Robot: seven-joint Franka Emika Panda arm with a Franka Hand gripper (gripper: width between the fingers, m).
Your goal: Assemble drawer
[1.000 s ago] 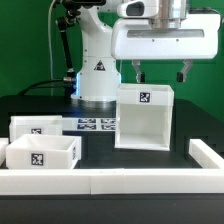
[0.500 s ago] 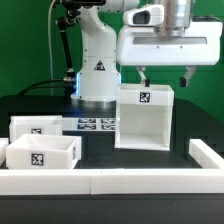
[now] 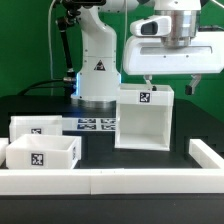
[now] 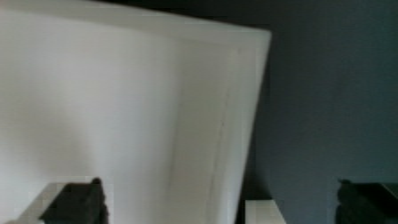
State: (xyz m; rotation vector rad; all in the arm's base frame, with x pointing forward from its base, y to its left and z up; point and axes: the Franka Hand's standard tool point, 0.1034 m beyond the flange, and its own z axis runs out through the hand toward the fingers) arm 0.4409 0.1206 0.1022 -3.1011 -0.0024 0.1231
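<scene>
black table [image 3: 100, 146] with a white rail [image 3: 130, 181] along its front edge. the tall drawer housing [image 3: 145, 120] stands upright mid-table, toward the edge on the exterior view's right, while the front tray [image 3: 42, 153] and rear tray [image 3: 38, 127] sit one just behind the other near the front corner on the exterior view's left. the gripper [image 3: 170, 86] straddles the housing's wall on the exterior view's right, fingers spread wide and holding nothing.

Bright light is falling unevenly, with dim shadow under the hand. Up close, the white housing [image 4: 125, 110] just under the hand [image 3: 170, 84] is looking blurry.
</scene>
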